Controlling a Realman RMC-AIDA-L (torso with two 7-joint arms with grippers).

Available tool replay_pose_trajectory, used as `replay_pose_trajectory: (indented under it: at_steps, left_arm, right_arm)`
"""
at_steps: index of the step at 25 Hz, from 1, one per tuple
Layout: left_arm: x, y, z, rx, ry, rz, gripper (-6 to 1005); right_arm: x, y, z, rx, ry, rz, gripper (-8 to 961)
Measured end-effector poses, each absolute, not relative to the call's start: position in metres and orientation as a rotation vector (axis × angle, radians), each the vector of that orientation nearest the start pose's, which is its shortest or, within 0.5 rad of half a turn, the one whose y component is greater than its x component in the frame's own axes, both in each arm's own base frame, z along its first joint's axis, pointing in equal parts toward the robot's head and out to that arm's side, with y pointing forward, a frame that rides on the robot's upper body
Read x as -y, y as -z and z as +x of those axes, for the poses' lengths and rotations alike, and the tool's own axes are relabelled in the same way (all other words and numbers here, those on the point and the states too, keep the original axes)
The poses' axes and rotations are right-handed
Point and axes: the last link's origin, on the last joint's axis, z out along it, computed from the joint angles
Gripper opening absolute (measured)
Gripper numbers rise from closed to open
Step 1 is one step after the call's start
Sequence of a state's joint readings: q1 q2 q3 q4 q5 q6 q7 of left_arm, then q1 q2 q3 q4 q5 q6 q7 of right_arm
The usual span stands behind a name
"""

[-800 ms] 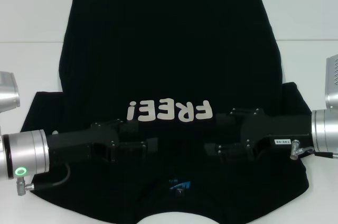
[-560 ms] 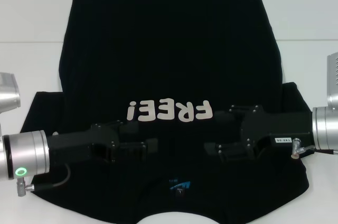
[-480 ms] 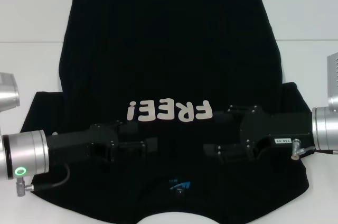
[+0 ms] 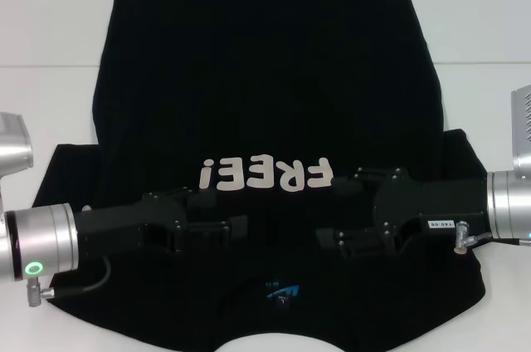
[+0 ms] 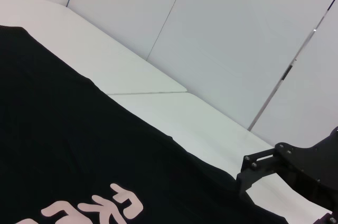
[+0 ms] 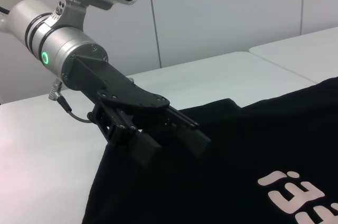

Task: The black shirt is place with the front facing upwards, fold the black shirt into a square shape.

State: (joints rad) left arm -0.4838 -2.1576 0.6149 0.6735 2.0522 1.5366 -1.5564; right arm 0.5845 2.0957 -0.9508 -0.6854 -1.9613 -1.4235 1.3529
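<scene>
Cloth of the black shirt (image 4: 265, 103) is seen in the head view spread flat, front up, over most of the white bench (image 4: 50, 28), its hem towards the far edge and its collar with the small blue neck label (image 4: 280, 292) at the near edge. The cream letters "FREE!" (image 4: 265, 175) are read upside down across the chest. The left gripper (image 4: 241, 217) is held low over the chest from the left side, just beside the letters, its fingers parted. The right gripper (image 4: 325, 212) is held opposite it from the right side, its fingers likewise parted, with a gap of shirt between the two.

In the left wrist view, the shirt (image 5: 63, 145) is shown running towards the bench's far corner, and part of the right gripper (image 5: 248, 174) is seen above its edge.

In the right wrist view, the left gripper (image 6: 179, 139) is shown with both fingers spread just above the shirt (image 6: 237, 160), near its sleeve edge
</scene>
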Motion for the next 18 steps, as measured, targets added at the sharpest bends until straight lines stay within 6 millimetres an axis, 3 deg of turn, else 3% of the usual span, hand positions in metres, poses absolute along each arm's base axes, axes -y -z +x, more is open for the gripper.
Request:
replay_pose_trajectory:
  at_steps: [11,14,18]
  left_arm:
    - [-0.313,0.021,-0.269,1.038,0.800,-2.608,924]
    - [-0.316,0.010,-0.275,1.178,0.811,-2.548,922]
    - [-0.322,-0.012,-0.286,1.460,0.811,-2.419,919]
  right_arm:
    - [-0.345,0.034,0.233,-0.433,-0.532,-2.854,917]
    - [-0.347,0.033,0.236,-0.572,-0.591,-2.799,917]
    - [-0.359,0.028,0.248,-0.926,-0.616,-2.635,917]
